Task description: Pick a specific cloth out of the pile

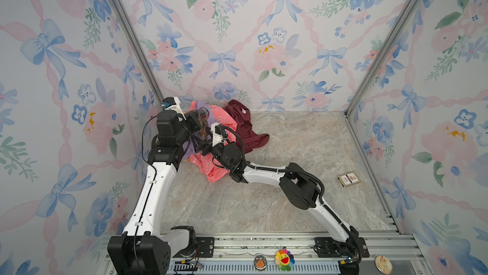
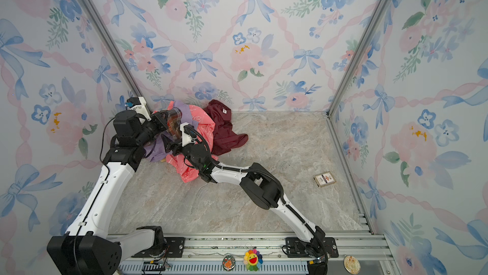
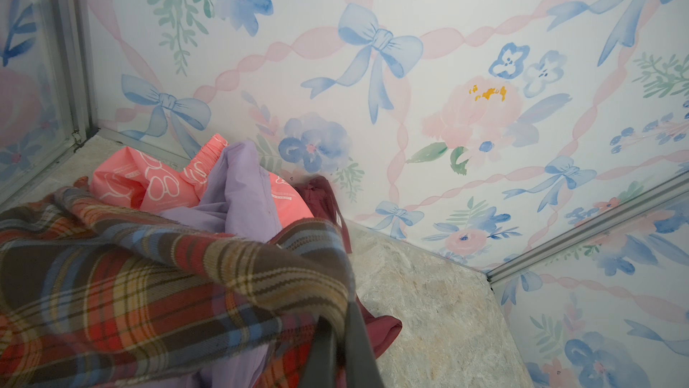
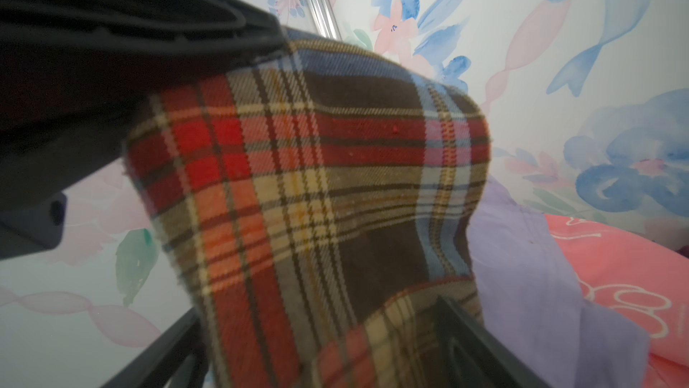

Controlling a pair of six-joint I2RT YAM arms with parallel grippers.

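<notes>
The plaid cloth [image 4: 317, 181] hangs right up against both wrist lenses, a broad band of brown, red, yellow and grey-blue checks. The left gripper [image 2: 166, 117] is pinched tight on its upper edge and holds it above the pile [image 1: 211, 165] in the far left corner of the tabletop [image 1: 290, 194]. The right gripper [image 2: 170, 146] sits just below and in front with its jaws spread wide, the hanging band passing between them but not clamped. From where I stand the cloth's long axis runs steeply downward, from the pinch toward the heap, with its lower end folded back on itself near the right jaws and its upper end pointing at the corner post. The lilac garment [image 3: 238, 196] lies touching the plaid from behind, the coral-pink garment [image 3: 149, 188] is just beyond it, and the maroon garment [image 1: 245, 128] is off to the side. My worry is that the right jaws, if they close here, may catch a lilac fold with the plaid, so a pull would drag the wrong garment out too. The left pinch is near an edge, so I judge a hard tug could slip it. The two wrists are also very close and could knock together.
</notes>
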